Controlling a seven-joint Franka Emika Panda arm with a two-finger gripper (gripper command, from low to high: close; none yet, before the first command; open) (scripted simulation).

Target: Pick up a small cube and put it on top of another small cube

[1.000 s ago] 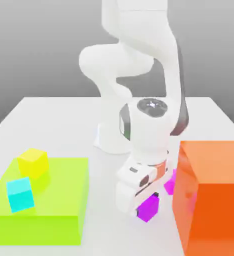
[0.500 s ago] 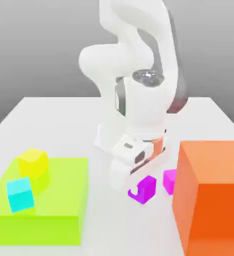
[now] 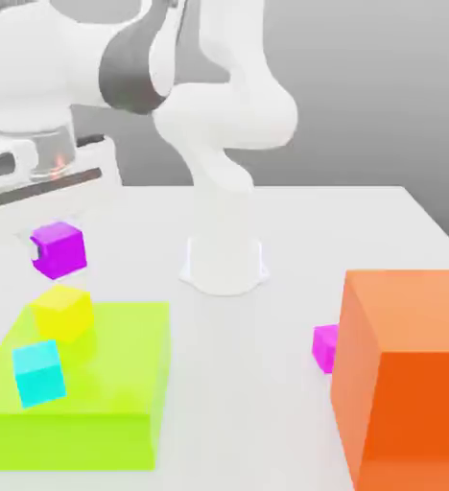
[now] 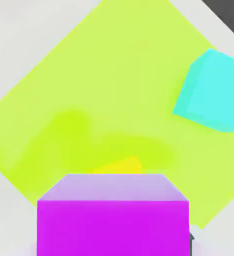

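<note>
Currently, fingers (image 3: 36,251) gripping magenta-purple cube (image 3: 59,250) above yellow cube (image 3: 63,313) on lime-green slab (image 3: 137,360); cube probably handling light, stiff, slightly slippery, opposite side faces likely offering best hold.

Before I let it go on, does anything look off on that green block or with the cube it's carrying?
Nothing looks spilled or damaged. The one slightly odd thing is the cyan cube: it sits askew on the green slab, turned out of line with its edges. The purple cube hangs in the jaws above the slab.
</note>
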